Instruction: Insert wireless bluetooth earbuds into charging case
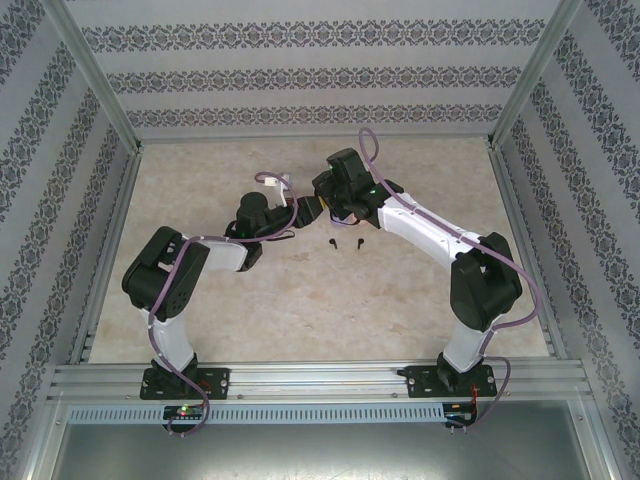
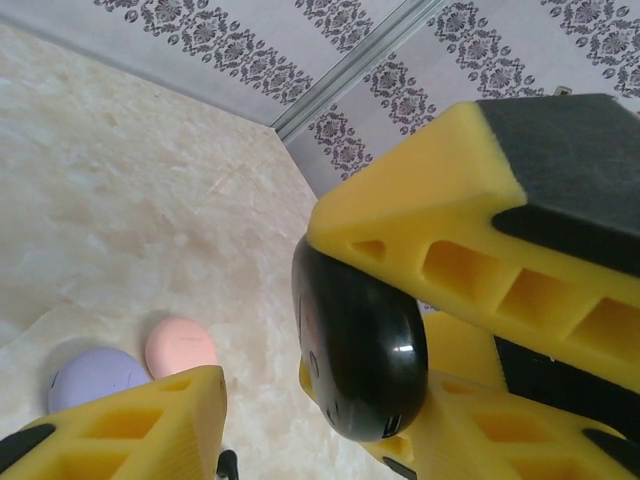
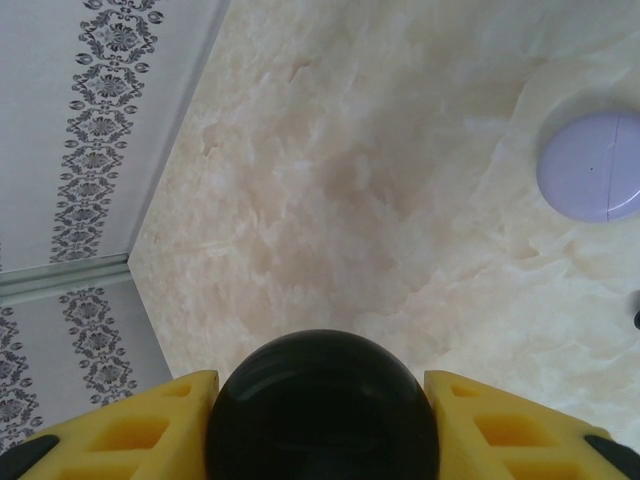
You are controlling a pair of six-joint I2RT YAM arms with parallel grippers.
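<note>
table [image 1: 230, 320]: pale marbled top with walls on three sides. there is bare room near the bases and out to both sides, but the middle is crowded by both arms.
right gripper [image 3: 320, 390]: fingers clamped on the black case [image 3: 320, 415], which seems to be held clear of the table.
left gripper [image 2: 305, 425]: fingers spread wide, right up against that case. i cannot tell if one touches it.
lilac case [image 3: 595, 165]: lid down on the table, with the pink case [image 2: 180, 345] just beside it.
black earbuds [image 1: 331, 243]: two, loose on the table just below the grippers, not yet in a case.
risk: the case is round and glossy, so a push from the left fingers could twist it out of the grip. it would likely drop onto the earbuds and scatter them.
risk: the grippers are very close together, so a small misjudged move could knock their fingers.
</note>
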